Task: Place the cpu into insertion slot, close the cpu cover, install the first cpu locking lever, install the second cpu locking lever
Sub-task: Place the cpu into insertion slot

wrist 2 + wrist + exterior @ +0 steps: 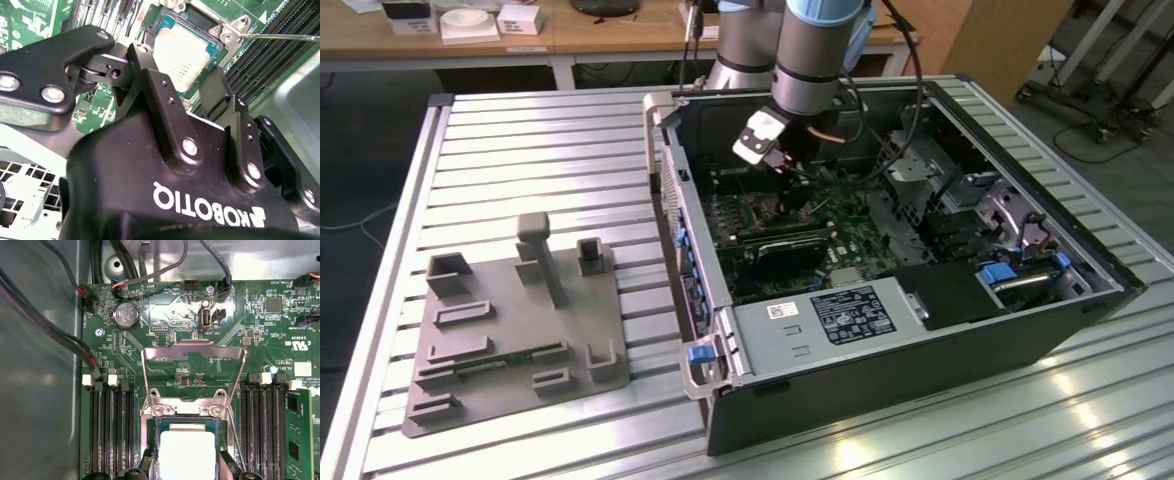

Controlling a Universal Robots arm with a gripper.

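Table (520,130): ribbed aluminium slats, the broad surface underlying everything around the insertion slot (195,17).
Computer case (881,390): black sheet-metal box lying open on its side, walling in the insertion slot.
Arm (814,50): grey and blue tube segments, reaching down into the case above the insertion slot.
Fixture plate (520,330): matt grey slab with raised blocks and pockets, well apart from the insertion slot, outside the case.
Power-supply box (841,315): grey metal with a white label, near the insertion slot inside the case.
Circuit board (260,335): glossy green, studded with small parts, surrounding the insertion slot.
Gripper (177,70): black and angular, its 2 fingers (150,85) spread apart, 1 on each side of the insertion slot, gripping nothing.
Cpu cover (194,351): thin silvery frame with a large cut-out, hinged up and standing open at the insertion slot's edge.
Insertion slot: square, its centre filled by the cpu, silvery rim with round screw heads.
Memory slots (111,430): long narrow black channels flanking the insertion slot.
Cpu (187,452): flat square with a pale matt metal top, lying in the insertion slot between the fingers, not touched by them.
Locking lever (280,36): thin bright wire rod running out from a corner of the insertion slot.
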